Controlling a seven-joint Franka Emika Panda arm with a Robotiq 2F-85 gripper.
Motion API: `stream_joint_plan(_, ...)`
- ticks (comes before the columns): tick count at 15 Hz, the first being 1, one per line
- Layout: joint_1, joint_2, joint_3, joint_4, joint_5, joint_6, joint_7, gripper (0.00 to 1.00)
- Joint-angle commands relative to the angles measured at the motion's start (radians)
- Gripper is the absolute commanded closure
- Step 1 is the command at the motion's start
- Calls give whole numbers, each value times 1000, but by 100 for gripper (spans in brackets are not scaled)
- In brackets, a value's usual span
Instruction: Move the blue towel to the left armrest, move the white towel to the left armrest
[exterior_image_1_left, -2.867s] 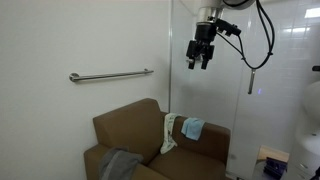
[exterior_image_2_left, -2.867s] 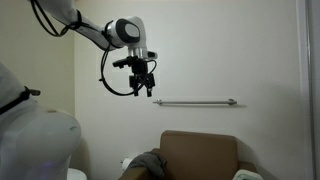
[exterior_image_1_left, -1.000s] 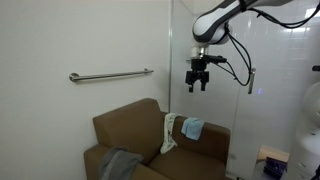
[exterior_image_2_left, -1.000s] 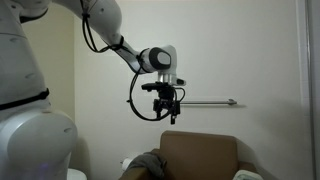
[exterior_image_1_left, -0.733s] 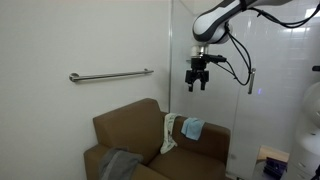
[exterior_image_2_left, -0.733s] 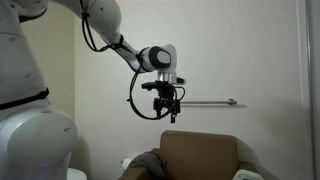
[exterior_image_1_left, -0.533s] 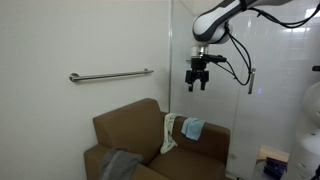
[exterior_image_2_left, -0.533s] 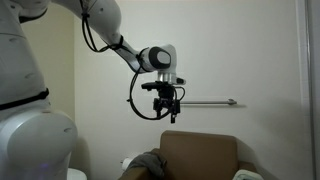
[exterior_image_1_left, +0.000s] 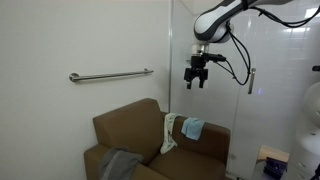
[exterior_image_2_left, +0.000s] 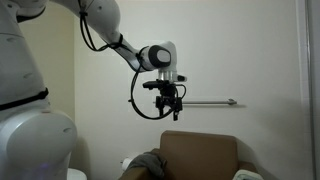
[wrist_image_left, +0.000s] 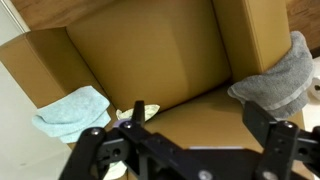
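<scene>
Pincer (exterior_image_1_left: 196, 80) wide open, empty, high over the couch. Blue towel (exterior_image_1_left: 192, 128) sits nearly straight below it on one couch arm, a small gap from the white towel (exterior_image_1_left: 169, 132), whose long axis drapes down twd the seat. Next move, prob.: straight descent. Target left armrest (exterior_image_1_left: 92, 156) judged to be the opposite arm, near the gray cloth (exterior_image_1_left: 120, 163), but not certain. In wrist view the white towel is mostly hidden behind the pincer. Only part of the white towel shows in the exterior view from in front of the backrest.

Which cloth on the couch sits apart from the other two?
The gray cloth, alone at one end; the blue towel and white towel lie side by side at the opposite end.
</scene>
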Motion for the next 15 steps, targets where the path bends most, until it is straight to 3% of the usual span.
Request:
stream_joint_plan(1, -26, -62, 12, -45, -4, 62, 37, 0)
stream_joint_plan(15, -44, -41, -5, -10, 6, 32, 35, 0)
